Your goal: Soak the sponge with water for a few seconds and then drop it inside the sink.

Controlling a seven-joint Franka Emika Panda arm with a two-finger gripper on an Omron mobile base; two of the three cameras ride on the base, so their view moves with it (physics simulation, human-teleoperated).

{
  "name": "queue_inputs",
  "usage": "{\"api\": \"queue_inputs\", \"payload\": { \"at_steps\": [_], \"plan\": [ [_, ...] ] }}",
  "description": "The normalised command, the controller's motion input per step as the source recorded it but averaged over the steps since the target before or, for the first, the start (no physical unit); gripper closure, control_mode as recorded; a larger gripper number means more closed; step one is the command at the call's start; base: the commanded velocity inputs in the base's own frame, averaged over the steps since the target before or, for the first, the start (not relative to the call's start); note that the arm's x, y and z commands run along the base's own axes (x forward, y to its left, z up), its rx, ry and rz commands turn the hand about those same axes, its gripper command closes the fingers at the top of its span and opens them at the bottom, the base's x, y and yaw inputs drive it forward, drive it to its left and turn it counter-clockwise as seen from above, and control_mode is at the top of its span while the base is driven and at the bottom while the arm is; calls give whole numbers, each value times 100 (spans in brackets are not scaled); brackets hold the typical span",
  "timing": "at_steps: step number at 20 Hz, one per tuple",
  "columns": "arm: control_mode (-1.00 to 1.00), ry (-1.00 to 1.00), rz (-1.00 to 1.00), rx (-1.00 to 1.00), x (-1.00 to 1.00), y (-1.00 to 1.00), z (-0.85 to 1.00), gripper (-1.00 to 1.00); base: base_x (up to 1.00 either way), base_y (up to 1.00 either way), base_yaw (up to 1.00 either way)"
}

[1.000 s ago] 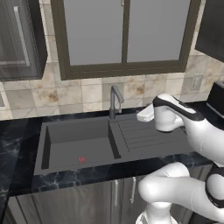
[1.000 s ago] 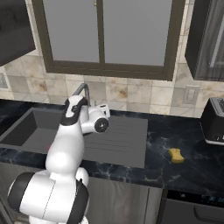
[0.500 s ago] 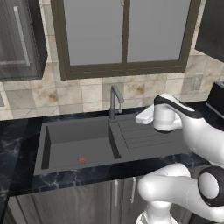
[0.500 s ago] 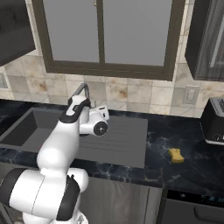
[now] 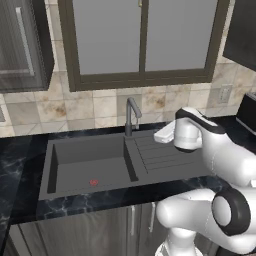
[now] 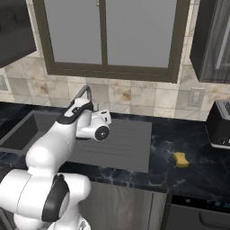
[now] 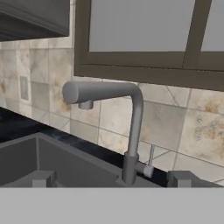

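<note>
Gripper (image 7: 111, 179) is open wide and empty, hovering over the sink (image 5: 100, 172) drainboard, aimed at the faucet (image 7: 124, 122). No water runs from the spout. The sponge (image 6: 180, 159) lies on the countertop (image 6: 188, 148) well to the right, short of the toaster (image 6: 219, 123). Likely step: turning on the tap, so next move calls for reaching the small lever (image 7: 150, 162) at the faucet base.

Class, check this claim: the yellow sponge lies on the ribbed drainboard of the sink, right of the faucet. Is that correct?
Not quite. The sponge lies on the black countertop, beyond the drainboard of the sink, though indeed right of the faucet. The right base view shows it.
</note>
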Motion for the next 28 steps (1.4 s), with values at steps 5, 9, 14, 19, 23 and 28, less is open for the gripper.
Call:
{"api": "queue_inputs", "payload": {
  "at_steps": [5, 9, 14, 19, 23, 28],
  "plan": [
    [-100, 3, 0, 1, 3, 0, 0, -100, 0, 0, 0],
    [-100, 6, 1, 2, 4, 0, 1, -100, 0, 0, 0],
    [-100, 7, 2, 3, 5, 0, 1, -100, 0, 0, 0],
    [-100, 4, 2, 4, 21, 0, 0, -100, 0, 0, 0],
    [-100, 0, 2, 3, 33, 0, 0, -100, 0, 0, 0],
    [-100, 0, 1, 3, 32, 0, -5, -100, 0, 0, 0]
  ]
}}
